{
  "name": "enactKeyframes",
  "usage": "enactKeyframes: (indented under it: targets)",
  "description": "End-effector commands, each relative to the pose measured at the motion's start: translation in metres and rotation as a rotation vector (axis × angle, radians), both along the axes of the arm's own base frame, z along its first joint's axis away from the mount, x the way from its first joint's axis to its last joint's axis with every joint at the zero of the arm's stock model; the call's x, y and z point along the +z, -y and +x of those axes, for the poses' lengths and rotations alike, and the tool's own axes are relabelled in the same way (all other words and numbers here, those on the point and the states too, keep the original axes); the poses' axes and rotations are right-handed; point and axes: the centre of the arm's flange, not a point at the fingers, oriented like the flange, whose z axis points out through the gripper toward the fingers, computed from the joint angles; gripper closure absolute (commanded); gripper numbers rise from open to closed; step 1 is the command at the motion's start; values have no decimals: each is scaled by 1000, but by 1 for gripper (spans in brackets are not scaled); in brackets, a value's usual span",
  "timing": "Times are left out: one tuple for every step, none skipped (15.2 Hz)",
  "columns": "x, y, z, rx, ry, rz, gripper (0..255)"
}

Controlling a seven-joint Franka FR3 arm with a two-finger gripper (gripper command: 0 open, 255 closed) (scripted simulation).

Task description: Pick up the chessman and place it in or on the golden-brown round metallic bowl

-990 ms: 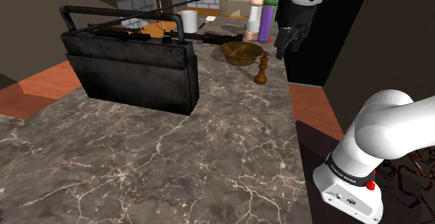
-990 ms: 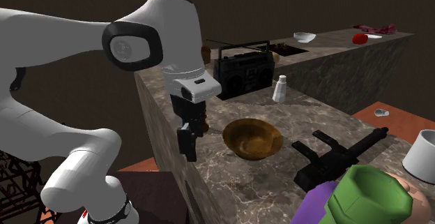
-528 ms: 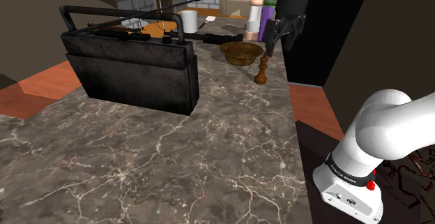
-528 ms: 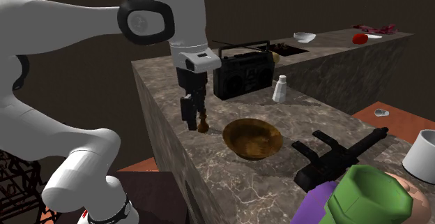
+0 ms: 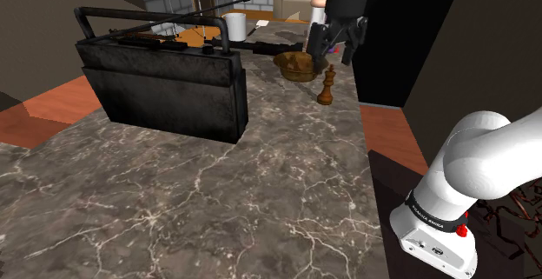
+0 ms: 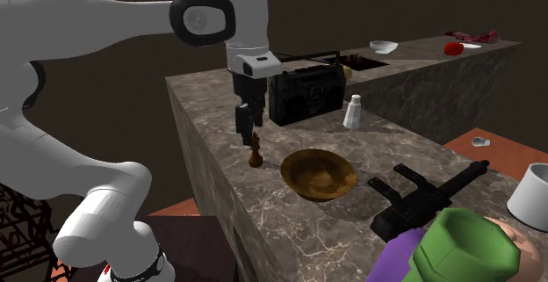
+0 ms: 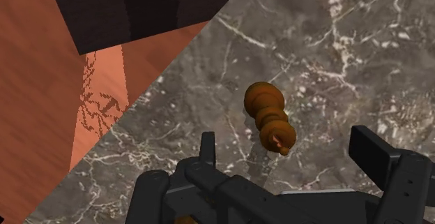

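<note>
Gripper open, fingers spread, holding nothing. It hangs just above the chessman. Whether they touch is hard to tell in the shoulder view, but the second exterior view shows the gripper clear of the chessman.

Brown chessman stands upright on the marble counter near its edge, just beside the bowl and not in it. Shoulder view: gripper covers part of the bowl's far rim.

Wrist view: chessman seen from the top, foreshortened. It sits ahead of the gripper, between the finger lines, neither finger on it.

Second exterior view: bowl empty, black gun past it, black radio behind the gripper. Green-capped bottle cut off at the bottom edge, white cup cut off at the right edge.
</note>
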Motion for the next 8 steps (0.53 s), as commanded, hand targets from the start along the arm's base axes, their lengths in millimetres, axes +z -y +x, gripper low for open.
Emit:
enactKeyframes:
  targets:
    - [-9,-2,0,-1,0,0,0]
    - [-15,-2,0,-1,0,0,0]
    - [-20,-1,0,-1,0,0,0]
    - [-23,-1,0,-1,0,0,0]
    - [-23,-1,0,-1,0,0,0]
    - [-23,-1,0,-1,0,0,0]
    - [-23,-1,0,-1,0,0,0]
    - [-23,-1,0,-1,0,0,0]
